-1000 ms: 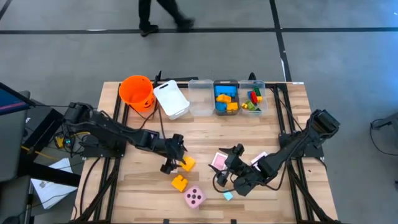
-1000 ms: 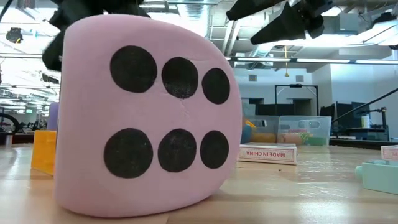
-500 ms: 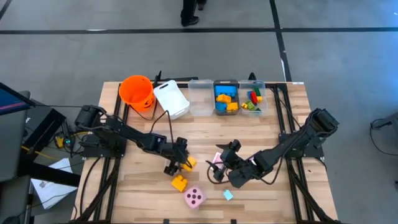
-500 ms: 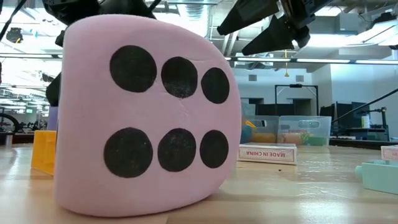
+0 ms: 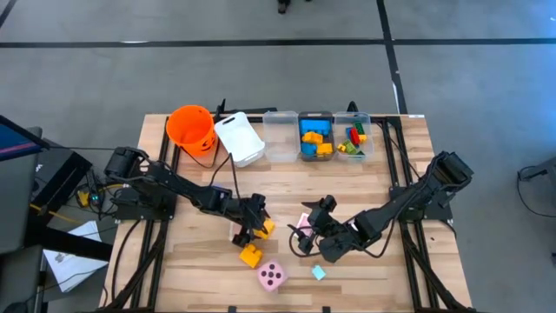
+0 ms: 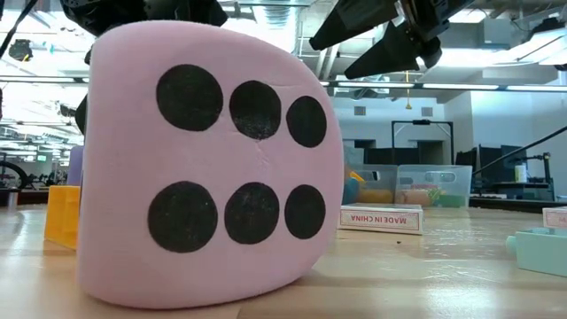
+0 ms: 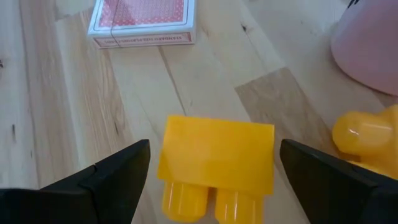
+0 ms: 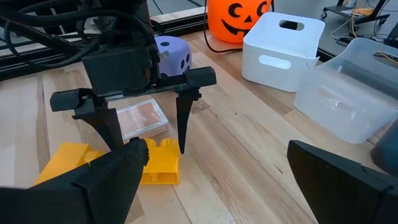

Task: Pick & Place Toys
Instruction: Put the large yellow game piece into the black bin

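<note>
I have the left end effector (image 7: 211, 163) spread wide astride a yellow brick (image 7: 216, 162) on the tabletop (image 7: 56, 106) — close off-centre and it skids toward the pink die (image 7: 371, 46). Beyond, card pack (image 7: 143, 22); right end effector (image 5: 306, 241) wide, empty.

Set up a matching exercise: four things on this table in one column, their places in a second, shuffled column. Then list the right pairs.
Things:
1. pink die
2. orange bucket
3. yellow brick
4. left gripper

Places:
A. far edge of the table, beside the white bin
B. between the open fingers of the left gripper
C. near edge of the table, filling the low view
D. mid-table, over the yellow brick

Pairs: 1-C, 2-A, 3-B, 4-D
</note>
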Motion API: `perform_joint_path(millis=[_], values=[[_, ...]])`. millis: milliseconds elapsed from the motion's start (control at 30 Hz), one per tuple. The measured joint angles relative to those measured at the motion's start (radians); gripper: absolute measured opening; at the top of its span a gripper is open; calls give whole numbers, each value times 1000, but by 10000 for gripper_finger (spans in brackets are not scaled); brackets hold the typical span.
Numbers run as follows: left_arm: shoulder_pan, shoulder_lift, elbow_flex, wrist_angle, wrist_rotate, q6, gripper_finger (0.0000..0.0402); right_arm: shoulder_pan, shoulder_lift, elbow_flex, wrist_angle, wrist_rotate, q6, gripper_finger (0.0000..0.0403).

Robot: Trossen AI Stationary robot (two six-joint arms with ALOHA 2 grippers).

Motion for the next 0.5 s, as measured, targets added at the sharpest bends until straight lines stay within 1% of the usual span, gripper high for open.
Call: perform_joint_path(millis=[200, 400, 500], values=[[0, 17, 0, 10, 2, 0, 351, 0, 0, 0, 1, 0, 3, 384], [-2, 82, 0, 11, 3, 0, 351, 0, 0, 0, 8, 0, 3, 384], [-2, 90, 1, 20, 5, -5, 351, 0, 0, 0, 8, 0, 2, 384]])
